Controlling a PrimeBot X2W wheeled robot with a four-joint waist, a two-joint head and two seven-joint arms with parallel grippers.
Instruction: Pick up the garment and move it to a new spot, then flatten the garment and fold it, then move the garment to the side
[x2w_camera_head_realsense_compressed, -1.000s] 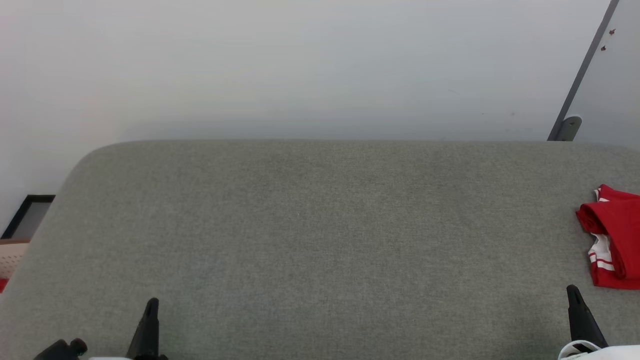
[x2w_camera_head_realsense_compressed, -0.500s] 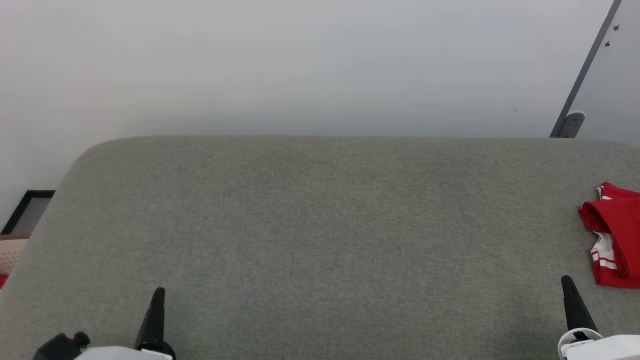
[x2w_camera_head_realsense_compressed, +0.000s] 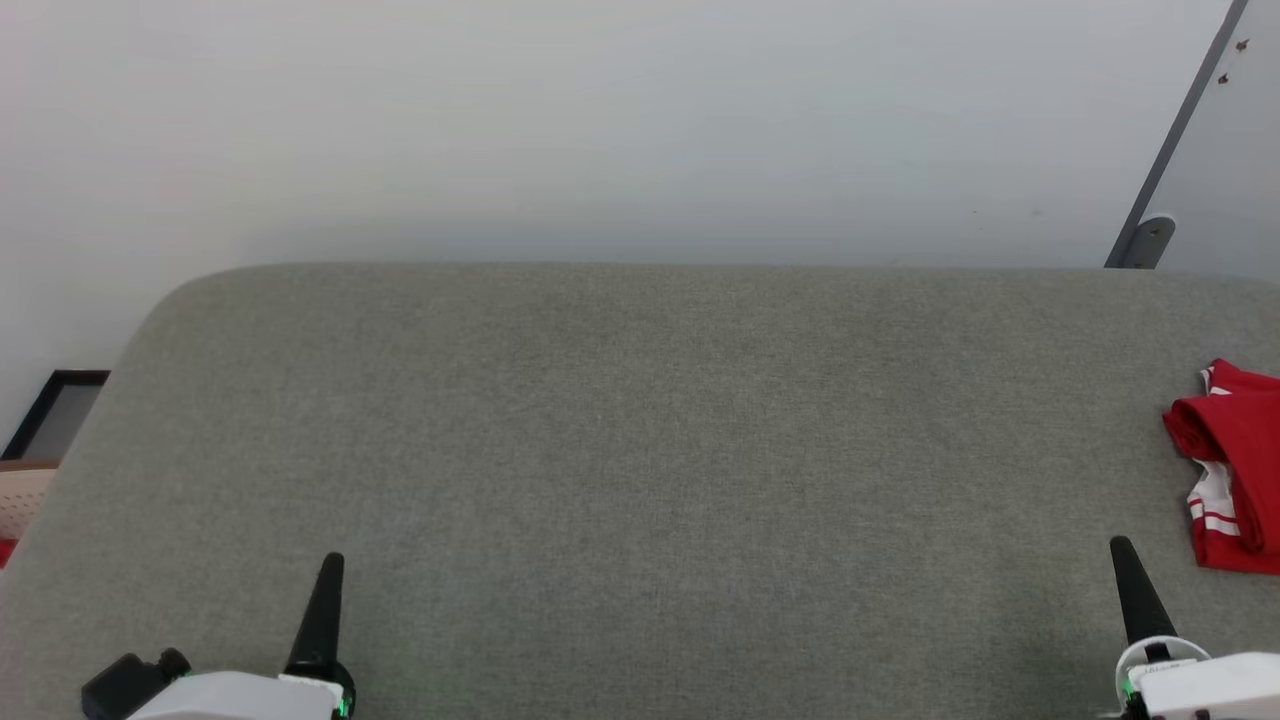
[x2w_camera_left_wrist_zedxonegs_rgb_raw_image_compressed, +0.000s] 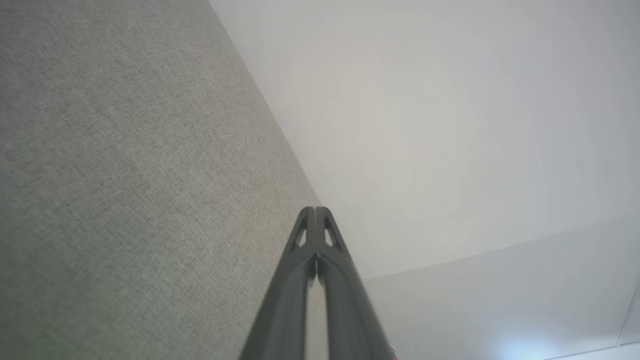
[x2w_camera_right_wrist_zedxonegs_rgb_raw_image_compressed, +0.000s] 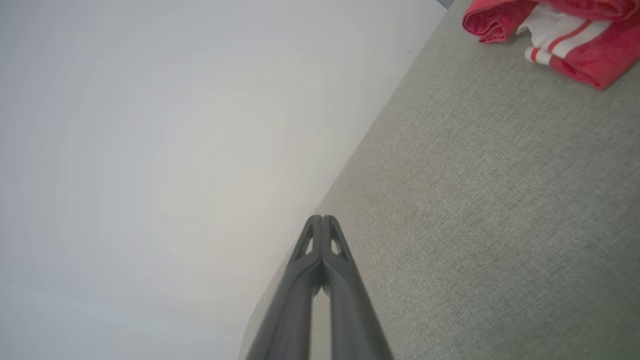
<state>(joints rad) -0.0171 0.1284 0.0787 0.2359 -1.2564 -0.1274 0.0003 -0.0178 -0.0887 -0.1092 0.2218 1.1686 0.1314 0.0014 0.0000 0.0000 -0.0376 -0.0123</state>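
The garment (x2w_camera_head_realsense_compressed: 1235, 470), red with a white striped sleeve showing, lies folded in a bundle at the far right edge of the grey fabric surface (x2w_camera_head_realsense_compressed: 640, 450); its print is hidden. In the right wrist view the garment (x2w_camera_right_wrist_zedxonegs_rgb_raw_image_compressed: 560, 35) sits at the upper right. My right gripper (x2w_camera_head_realsense_compressed: 1122, 548) is shut and empty at the lower right, a short way left of and nearer than the garment. My left gripper (x2w_camera_head_realsense_compressed: 332, 562) is shut and empty at the lower left. Both wrist views show the fingertips pressed together: left gripper (x2w_camera_left_wrist_zedxonegs_rgb_raw_image_compressed: 315, 210), right gripper (x2w_camera_right_wrist_zedxonegs_rgb_raw_image_compressed: 322, 218).
A pale wall rises behind the surface. A grey slanted bar with a bracket (x2w_camera_head_realsense_compressed: 1150, 235) stands at the back right. Off the left edge lie a dark framed panel (x2w_camera_head_realsense_compressed: 55, 420) and a beige perforated basket (x2w_camera_head_realsense_compressed: 20, 500).
The head view has shifted a little. Both grippers have risen further into the picture, with more of the white wrists showing. The garment lies where it was.
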